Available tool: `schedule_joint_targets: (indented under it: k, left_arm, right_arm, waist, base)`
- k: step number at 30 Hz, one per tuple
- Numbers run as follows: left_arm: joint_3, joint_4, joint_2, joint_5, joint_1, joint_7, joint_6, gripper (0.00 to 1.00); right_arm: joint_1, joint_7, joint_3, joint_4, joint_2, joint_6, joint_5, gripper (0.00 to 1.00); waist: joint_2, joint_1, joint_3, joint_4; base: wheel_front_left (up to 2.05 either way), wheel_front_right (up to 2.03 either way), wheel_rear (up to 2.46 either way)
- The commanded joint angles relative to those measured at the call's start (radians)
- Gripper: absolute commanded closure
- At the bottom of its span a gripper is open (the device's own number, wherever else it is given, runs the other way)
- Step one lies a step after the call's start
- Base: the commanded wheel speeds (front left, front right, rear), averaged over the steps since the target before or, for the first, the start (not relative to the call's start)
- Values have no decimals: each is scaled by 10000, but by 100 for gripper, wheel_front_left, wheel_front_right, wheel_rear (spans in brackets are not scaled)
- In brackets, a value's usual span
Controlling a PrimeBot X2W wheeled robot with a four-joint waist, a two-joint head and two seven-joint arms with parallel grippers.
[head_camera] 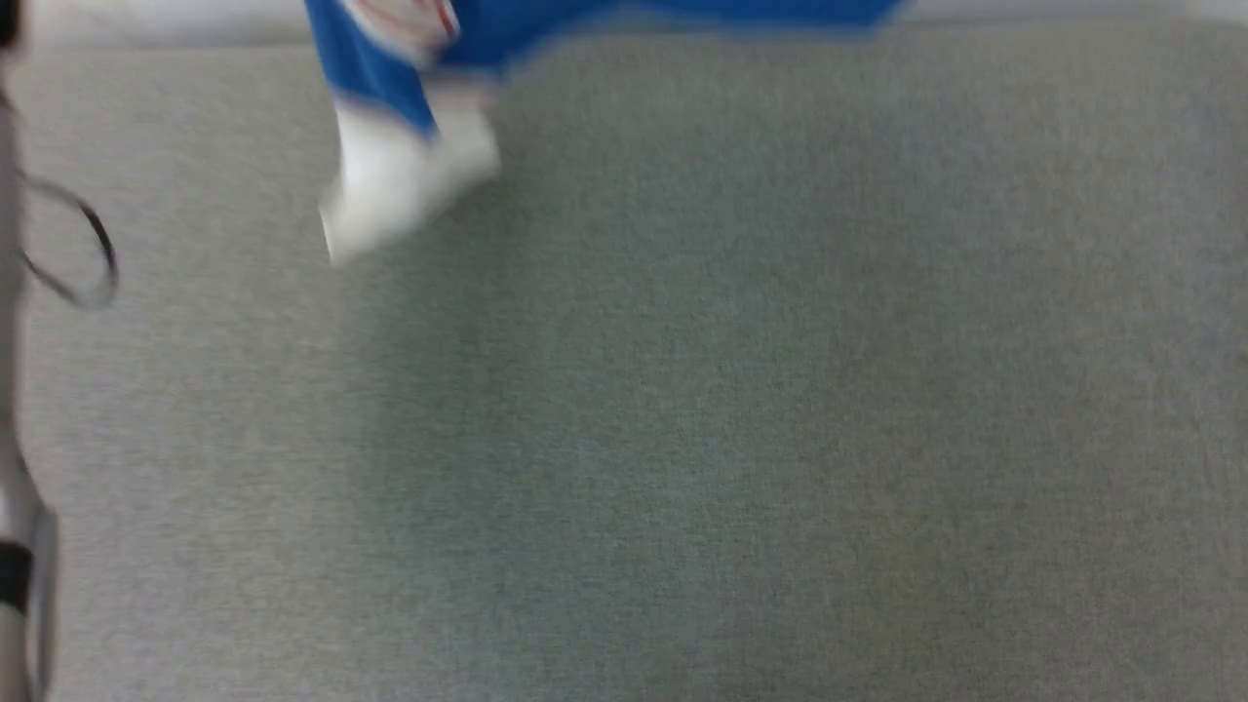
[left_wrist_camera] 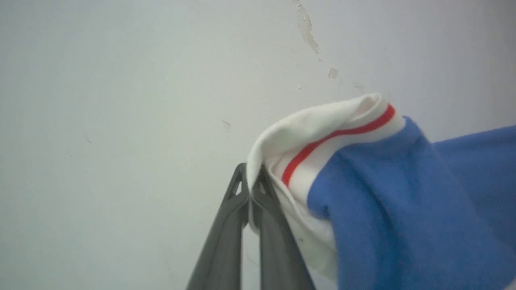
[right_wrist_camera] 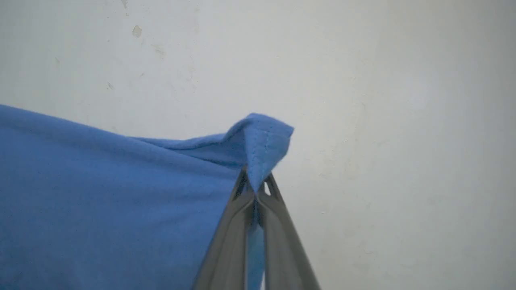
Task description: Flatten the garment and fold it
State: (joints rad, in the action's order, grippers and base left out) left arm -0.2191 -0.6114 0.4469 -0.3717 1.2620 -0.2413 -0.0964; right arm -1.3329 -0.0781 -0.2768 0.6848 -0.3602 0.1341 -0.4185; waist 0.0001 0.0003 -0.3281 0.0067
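The garment [head_camera: 507, 29] hangs blurred at the top of the head view, royal blue with a white sleeve [head_camera: 405, 175] dangling over the grey surface. In the left wrist view my left gripper [left_wrist_camera: 250, 177] is shut on the garment's white band with its red stripe [left_wrist_camera: 334, 135]; blue cloth [left_wrist_camera: 403, 209] drapes to the right. Over in the right wrist view, my right gripper [right_wrist_camera: 254, 183] is shut on a stitched blue hem corner [right_wrist_camera: 262, 139], and the blue cloth [right_wrist_camera: 100, 193] stretches away to the left. The lettering is hidden.
A grey fabric-covered surface [head_camera: 682, 439] spreads below the hanging garment. A dark cable loop [head_camera: 83, 244] and part of the robot's body [head_camera: 19, 575] sit at the left edge. Both wrist views face a pale wall with chipped paint [left_wrist_camera: 306, 28].
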Motion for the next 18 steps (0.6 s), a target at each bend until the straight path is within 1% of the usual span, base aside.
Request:
schedule_joint_targets:
  k: [1,5,9,14,18]
  left_arm:
    - [86,-152,190,82,230,-73,18,100]
    - [-20,-555,180,368,1393,-172,-60,100]
    - [-38,-903,99,469,1809,-197,-127,100]
    - [262,-1048,-61,406,1362,-201,-179,100]
    - [620,-1083,-229,296,600,-202,-220,100]
  right_arm:
    - [-181,-141,145,144,-143,-34,99,100]
    - [-1003,-628,198,545,-60,-34,295,100]
    - [-1364,-903,-51,1079,167,-34,348,100]
    - [-1347,-1197,-527,1828,532,-34,126,100]
    - [-983,-1404,-1019,2332,756,-34,-218,100]
  waist:
    - [-1,-3,-914,-471]
    - [-1,-3,-1475,-514]
    - [-1,-3,-1964,-497]
    - [-1,-3,-2340,-461]
    - [-1,-3,-2227,-387]
  base:
    - [0,0,0]
    - [0,0,0]
    - [0,0,0]
    - [0,0,0]
    - [0,0,0]
